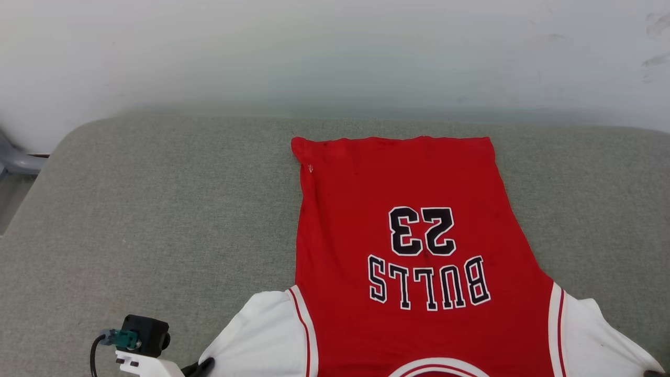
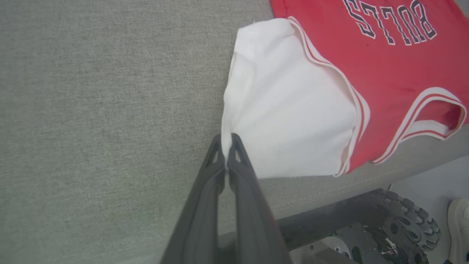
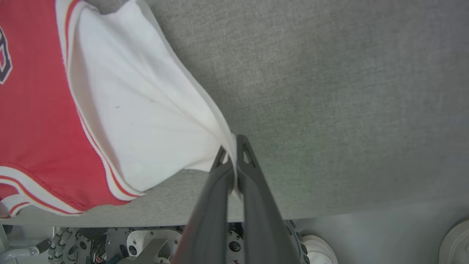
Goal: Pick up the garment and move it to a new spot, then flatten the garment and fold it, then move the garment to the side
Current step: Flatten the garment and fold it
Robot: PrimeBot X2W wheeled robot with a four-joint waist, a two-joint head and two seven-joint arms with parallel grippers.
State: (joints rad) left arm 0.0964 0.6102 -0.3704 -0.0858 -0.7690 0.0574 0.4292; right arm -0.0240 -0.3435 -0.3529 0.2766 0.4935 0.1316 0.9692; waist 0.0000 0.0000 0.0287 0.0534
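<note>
The garment (image 1: 413, 209), a red jersey with white sleeves and black "23" and "BULLS" lettering, lies spread flat on the grey-green cushion (image 1: 157, 209), its hem toward the wall. My left gripper (image 2: 226, 141) is shut on the outer edge of the white sleeve (image 2: 285, 102), low over the cushion. In the head view that gripper (image 1: 201, 366) sits at the sleeve's lower left corner. My right gripper (image 3: 231, 148) is shut on the tip of the other white sleeve (image 3: 139, 110), pulling it to a point. The collar end lies near the cushion's front edge.
A pale wall (image 1: 335, 52) rises behind the cushion. Bare cushion stretches to the garment's left and right. Below the front edge are the robot's wheeled base (image 2: 403, 227) and white shoes (image 3: 456, 242) on the floor. A grey object (image 1: 15, 159) stands at far left.
</note>
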